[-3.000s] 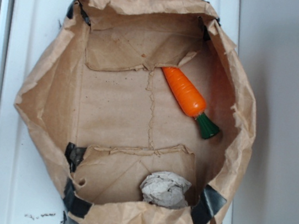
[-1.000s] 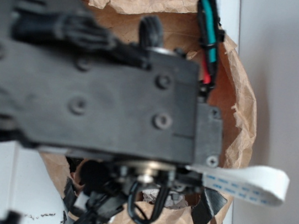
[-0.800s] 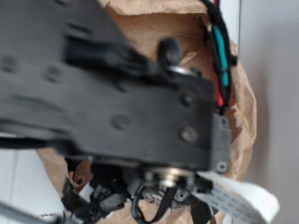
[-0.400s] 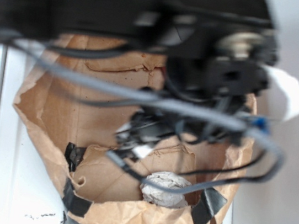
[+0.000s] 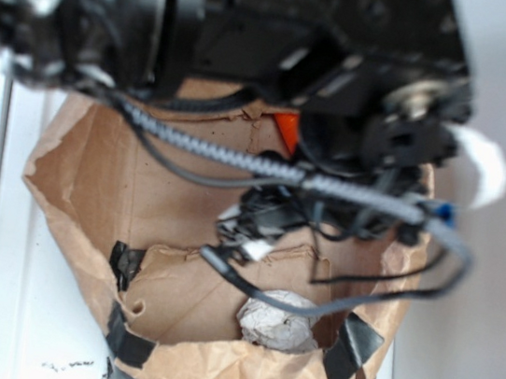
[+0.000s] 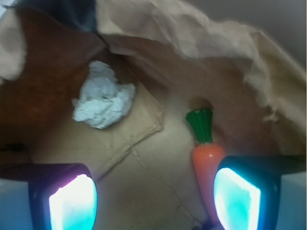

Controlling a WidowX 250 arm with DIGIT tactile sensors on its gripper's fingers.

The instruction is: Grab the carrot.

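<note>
Closing in on the carrot [image 6: 207, 160] inside the paper bag [image 6: 230, 52].
Fingers [image 6: 73, 203] spread wide, nothing pinched; next, shifting right to straddle it.

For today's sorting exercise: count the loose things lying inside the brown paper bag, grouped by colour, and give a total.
Orange with a green stem: 1, the carrot
Grey-white: 1, the crumpled paper ball
Total: 2

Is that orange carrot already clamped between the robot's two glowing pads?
No. In the wrist view the end effector is open, and the carrot lies on the bag floor just inside the right pad, not pinched.
</note>
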